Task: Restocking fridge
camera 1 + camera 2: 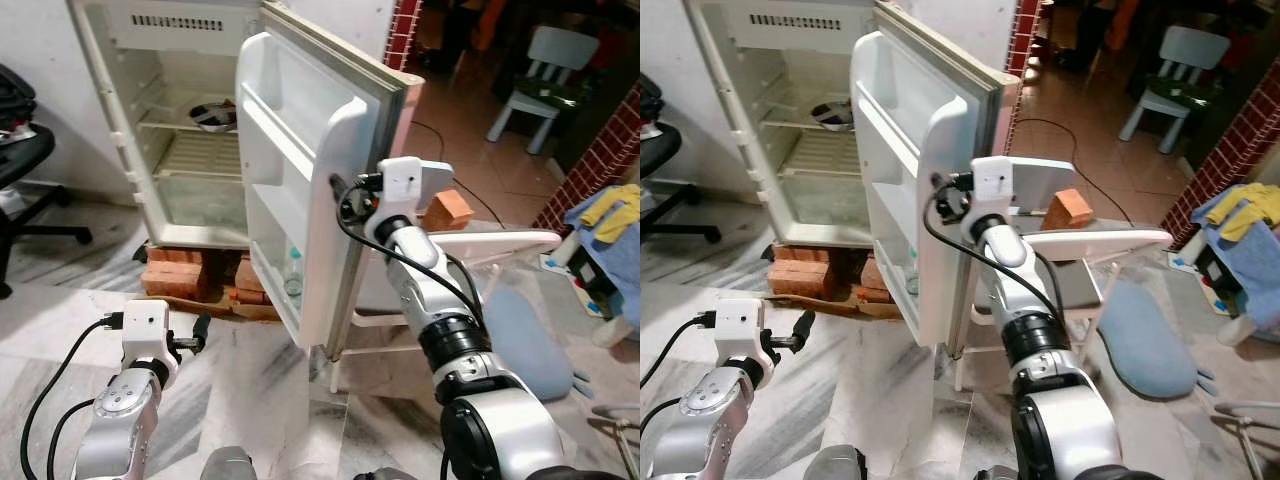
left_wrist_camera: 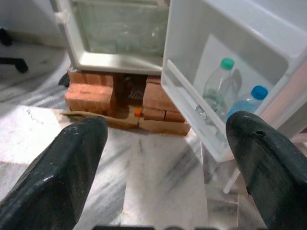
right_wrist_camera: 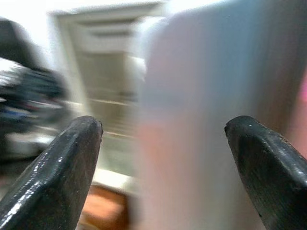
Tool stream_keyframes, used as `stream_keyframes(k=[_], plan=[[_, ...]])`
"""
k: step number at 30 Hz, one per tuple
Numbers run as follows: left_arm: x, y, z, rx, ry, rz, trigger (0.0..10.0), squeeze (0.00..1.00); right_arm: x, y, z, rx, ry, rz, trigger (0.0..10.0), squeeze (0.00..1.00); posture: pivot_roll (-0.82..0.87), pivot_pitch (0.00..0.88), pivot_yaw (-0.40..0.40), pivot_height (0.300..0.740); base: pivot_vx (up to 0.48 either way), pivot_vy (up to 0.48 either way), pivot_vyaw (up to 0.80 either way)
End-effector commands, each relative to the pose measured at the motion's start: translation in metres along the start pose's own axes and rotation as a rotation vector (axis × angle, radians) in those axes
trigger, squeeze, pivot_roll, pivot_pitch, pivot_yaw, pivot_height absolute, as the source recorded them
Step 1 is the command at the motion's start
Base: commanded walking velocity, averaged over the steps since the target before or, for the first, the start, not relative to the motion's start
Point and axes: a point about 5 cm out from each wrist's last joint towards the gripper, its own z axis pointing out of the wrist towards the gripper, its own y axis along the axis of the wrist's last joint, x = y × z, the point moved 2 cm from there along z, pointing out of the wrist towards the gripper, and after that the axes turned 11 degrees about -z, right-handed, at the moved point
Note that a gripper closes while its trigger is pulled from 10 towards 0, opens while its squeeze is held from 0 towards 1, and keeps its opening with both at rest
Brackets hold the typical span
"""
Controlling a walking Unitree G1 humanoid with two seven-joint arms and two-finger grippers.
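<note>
The white fridge (image 1: 200,150) stands open on bricks, its door (image 1: 300,180) swung out toward me. A dark bowl (image 1: 212,116) rests on an inner wire shelf. On the door's lowest shelf stand a clear bottle with a green cap (image 2: 217,88) and a blue-capped bottle (image 2: 247,103). My right arm is raised, and the right gripper (image 3: 163,158) is open at the door's outer edge (image 3: 201,120), which lies blurred between the two fingers. My left gripper (image 2: 163,163) hangs low over the marble floor, open and empty, facing the fridge's base.
Red bricks (image 1: 178,270) prop up the fridge. A white folding table (image 1: 500,245) carrying a brick (image 1: 447,208) stands just behind the door on the right. A black office chair (image 1: 20,170) is at the left, and a blue cushion (image 1: 525,340) lies on the floor at the right.
</note>
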Motion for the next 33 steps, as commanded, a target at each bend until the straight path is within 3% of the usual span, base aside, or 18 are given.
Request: stream_keyframes(k=[1,2,3,4,5,7,9,11,12,14,16,20,24,27,30,33], plan=[[-0.002,-0.001,-0.002,0.007,-0.012,0.013,10.0,0.00,0.032,0.018,-0.001,-0.081,0.243,0.173,10.0,0.00,0.20,0.000,-0.063,0.740,0.000,0.000,0.00],[-0.002,-0.001,-0.002,0.007,-0.013,0.015,10.0,0.00,0.053,0.029,-0.013,-0.125,0.430,0.267,10.0,0.00,0.20,0.000,-0.062,0.740,0.000,0.000,0.00],[-0.002,-0.001,-0.002,0.007,-0.013,0.015,10.0,0.00,0.053,0.029,-0.013,-0.125,0.430,0.267,10.0,0.00,0.20,0.000,-0.062,0.740,0.000,0.000,0.00],[-0.002,-0.001,-0.002,0.009,-0.014,0.016,10.0,0.00,0.068,0.038,-0.027,-0.157,0.581,0.327,10.0,0.00,0.20,0.000,-0.061,0.740,0.000,0.000,0.00],[-0.002,-0.001,-0.002,0.009,-0.014,0.016,10.0,0.00,0.068,0.038,-0.027,-0.157,0.581,0.327,10.0,0.00,0.20,0.000,-0.061,0.740,0.000,0.000,0.00],[-0.003,0.000,-0.003,0.010,-0.015,0.019,10.0,0.00,0.082,0.047,-0.055,-0.187,0.788,0.396,10.0,0.00,0.20,0.000,-0.060,0.740,0.000,0.000,0.00],[-0.002,0.000,-0.002,0.011,-0.015,0.021,10.0,0.00,0.080,0.040,-0.061,-0.155,0.800,0.360,10.0,0.00,0.20,0.000,-0.060,0.740,0.000,0.000,0.00],[-0.001,-0.001,-0.001,0.014,-0.016,0.025,10.0,0.00,0.065,0.010,-0.061,-0.051,0.702,0.213,10.0,0.00,0.19,0.000,-0.058,0.740,0.000,0.000,0.00],[-0.001,-0.001,-0.002,0.017,-0.016,0.028,10.0,0.00,0.035,-0.032,-0.057,0.137,0.529,0.009,10.0,0.00,0.19,0.000,-0.056,0.740,0.000,0.000,0.00],[0.000,-0.001,-0.002,0.020,-0.017,0.030,10.0,0.00,0.005,-0.059,-0.056,0.263,0.371,-0.188,10.0,0.00,0.19,0.000,-0.055,0.740,0.000,0.000,0.00],[0.000,-0.001,-0.003,0.021,-0.016,0.032,10.0,0.00,-0.030,-0.069,-0.055,0.341,0.171,-0.324,10.0,0.00,0.19,0.000,-0.054,0.740,0.000,0.000,0.00],[0.000,-0.002,-0.004,0.024,-0.015,0.039,10.0,0.00,-0.061,-0.045,-0.051,0.316,-0.033,-0.323,10.0,0.00,0.20,0.000,-0.053,0.740,0.000,0.000,0.00],[0.000,-0.002,-0.005,0.026,-0.014,0.041,10.0,0.00,-0.062,-0.035,-0.052,0.313,-0.021,-0.321,10.0,0.00,0.20,0.000,-0.054,0.740,0.000,0.000,0.00],[0.001,-0.002,-0.006,0.027,-0.010,0.040,10.0,0.00,-0.074,-0.030,-0.048,0.262,-0.085,-0.350,10.0,0.00,0.21,0.000,-0.057,0.740,0.000,0.000,0.00],[0.001,-0.004,-0.007,0.031,-0.008,0.039,10.0,0.00,-0.078,-0.016,-0.038,0.156,-0.161,-0.328,10.0,0.00,0.20,0.000,-0.057,0.740,0.000,0.000,0.00],[0.001,-0.005,-0.007,0.036,-0.012,0.043,10.0,0.00,-0.071,-0.002,-0.028,0.078,-0.167,-0.241,10.0,0.00,0.20,0.000,-0.053,0.740,0.000,0.000,0.00]])
